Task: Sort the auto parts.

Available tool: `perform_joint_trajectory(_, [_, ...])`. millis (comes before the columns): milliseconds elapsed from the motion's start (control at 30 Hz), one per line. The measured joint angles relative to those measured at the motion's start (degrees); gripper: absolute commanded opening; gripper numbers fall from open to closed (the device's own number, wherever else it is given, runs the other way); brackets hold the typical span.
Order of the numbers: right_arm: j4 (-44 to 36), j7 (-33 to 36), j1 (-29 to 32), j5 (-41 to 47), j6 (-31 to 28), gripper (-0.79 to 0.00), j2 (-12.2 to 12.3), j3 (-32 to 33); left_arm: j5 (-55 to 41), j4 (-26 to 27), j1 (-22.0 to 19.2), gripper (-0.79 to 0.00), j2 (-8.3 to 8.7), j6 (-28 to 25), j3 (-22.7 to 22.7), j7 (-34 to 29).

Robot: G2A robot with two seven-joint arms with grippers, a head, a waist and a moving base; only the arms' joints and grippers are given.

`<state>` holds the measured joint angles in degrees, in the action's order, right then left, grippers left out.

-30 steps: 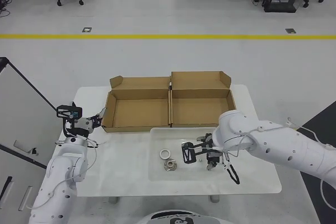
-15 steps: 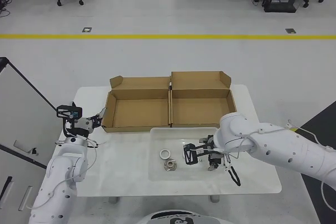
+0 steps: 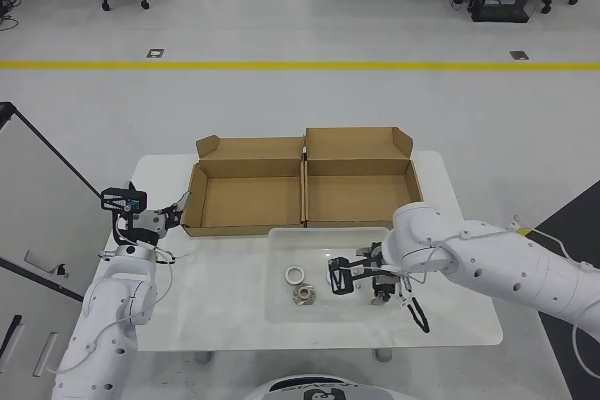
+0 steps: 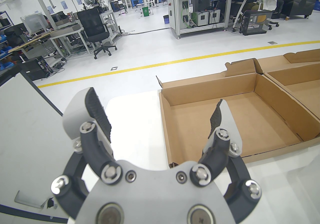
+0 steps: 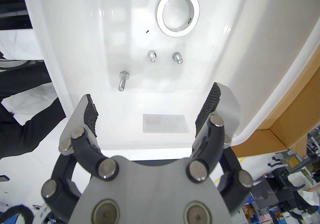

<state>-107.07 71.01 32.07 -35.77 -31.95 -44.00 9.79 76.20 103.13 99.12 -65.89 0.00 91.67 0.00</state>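
Note:
A white tray (image 3: 280, 240) at the table's front holds a metal ring (image 3: 294, 273) and a small cluster of bolts (image 3: 303, 294). My right gripper (image 3: 338, 277) hangs open inside the tray, just right of these parts. In the right wrist view the ring (image 5: 178, 16) lies flat beyond three bolts (image 5: 152, 56) (image 5: 177, 57) (image 5: 123, 81), all ahead of the open right gripper (image 5: 152, 102), which holds nothing. Dark parts (image 3: 383, 290) of my right gripper hang in the tray partly under the right arm. My left gripper (image 3: 175, 213) (image 4: 157, 112) is open and empty beside the left cardboard box (image 4: 250, 120).
Two open cardboard boxes (image 3: 248, 195) (image 3: 360, 190) stand side by side behind the tray, both empty. A pale label (image 5: 165, 123) sits on the tray floor between the right fingers. The table's left edge borders a grey cabinet (image 3: 20, 200).
The right gripper has shifted slightly toward the front of the tray and stayed open. The left arm has not moved.

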Motion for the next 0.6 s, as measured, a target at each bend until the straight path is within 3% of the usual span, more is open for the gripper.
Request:
perform_joint_trajectory(433, [0.21, 1.47, 1.53, -2.37, 0.14, 0.0, -0.6, -0.05, 0.0, 0.0, 0.0, 0.0, 0.0, 0.0, 0.0, 0.0])
perform_joint_trajectory(600, [0.79, 1.37, 1.98, -2.69, 0.04, -0.24, -0.94, -0.05, 0.0, 0.0, 0.0, 0.0, 0.0, 0.0, 0.0, 0.0])
